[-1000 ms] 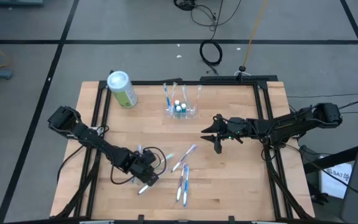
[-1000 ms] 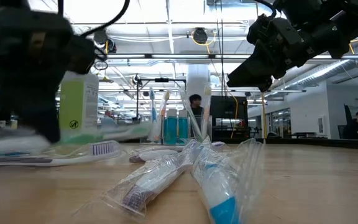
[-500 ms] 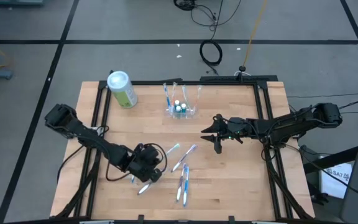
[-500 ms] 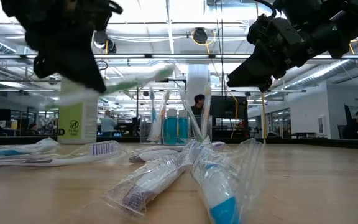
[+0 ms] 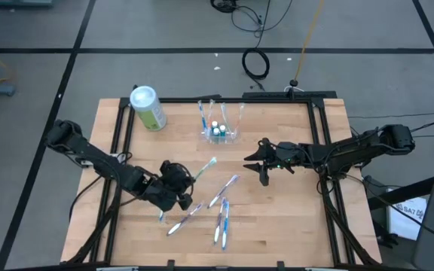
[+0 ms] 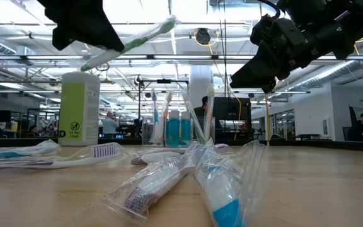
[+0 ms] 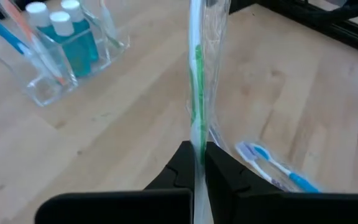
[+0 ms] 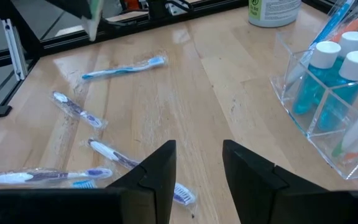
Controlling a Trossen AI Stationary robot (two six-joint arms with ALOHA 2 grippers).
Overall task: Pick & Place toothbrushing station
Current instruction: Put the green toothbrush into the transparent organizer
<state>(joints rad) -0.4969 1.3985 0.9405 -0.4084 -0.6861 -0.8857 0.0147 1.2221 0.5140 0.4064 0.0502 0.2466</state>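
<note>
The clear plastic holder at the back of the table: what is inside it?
The clear holder contains three small bottles of blue liquid with white caps and some upright toothbrushes. Their exact number cannot be told because they overlap.

A small, clear, colourless plastic toothbrushing station (image 5: 221,129) stood upright on the wooden table, near its far edge at the middle. Its slots held three blue bottles with white caps and a few toothbrushes leaning outward above the rim.
</note>
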